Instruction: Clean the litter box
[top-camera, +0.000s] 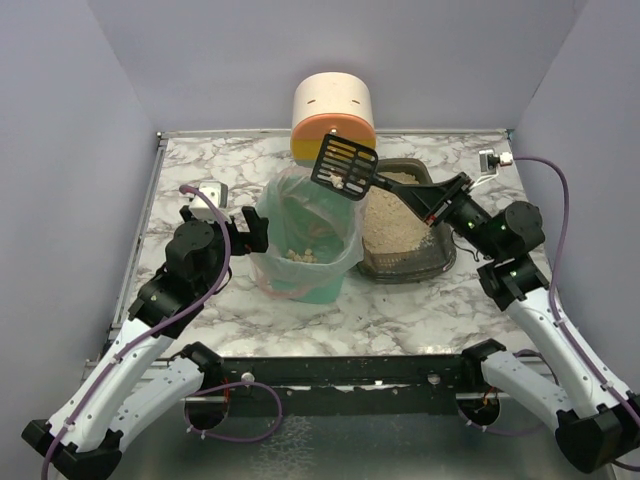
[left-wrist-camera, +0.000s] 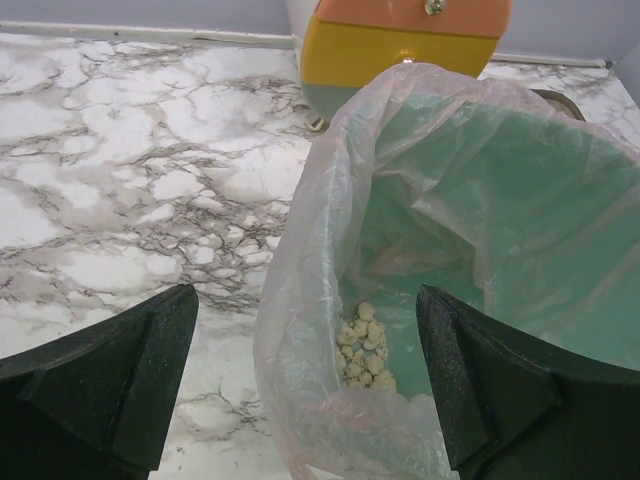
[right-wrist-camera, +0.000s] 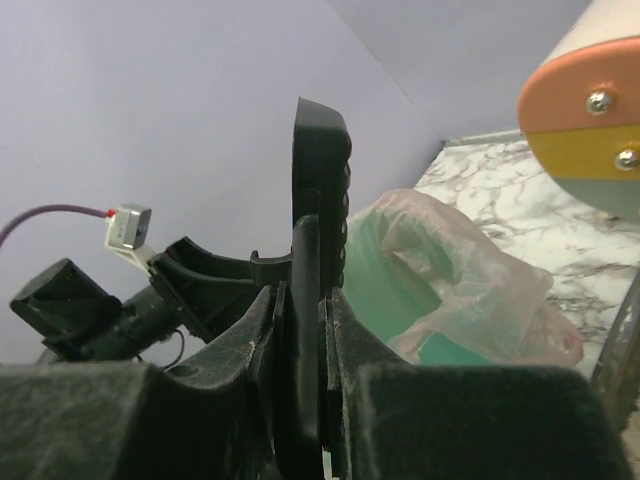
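Observation:
The litter box (top-camera: 410, 262), a shallow dark grey tray of beige litter, lies right of centre. My right gripper (top-camera: 438, 200) is shut on the handle of a black slotted scoop (top-camera: 345, 168). The scoop's head hangs tilted over the far rim of the green bin (top-camera: 305, 262) with a few pale clumps on it. In the right wrist view the scoop handle (right-wrist-camera: 305, 330) is pinched between the two fingers. My left gripper (top-camera: 252, 228) stands open at the bin's left side, and the bag's rim (left-wrist-camera: 290, 300) lies between its fingers (left-wrist-camera: 110, 370). Pale clumps (left-wrist-camera: 362, 345) lie at the bin's bottom.
A cream, orange and yellow cylinder (top-camera: 333, 115) stands at the back, just behind the bin and the scoop. The bin's clear bag liner (top-camera: 300, 195) flares above its rim. Purple walls close in the marble table (top-camera: 200, 170) on three sides.

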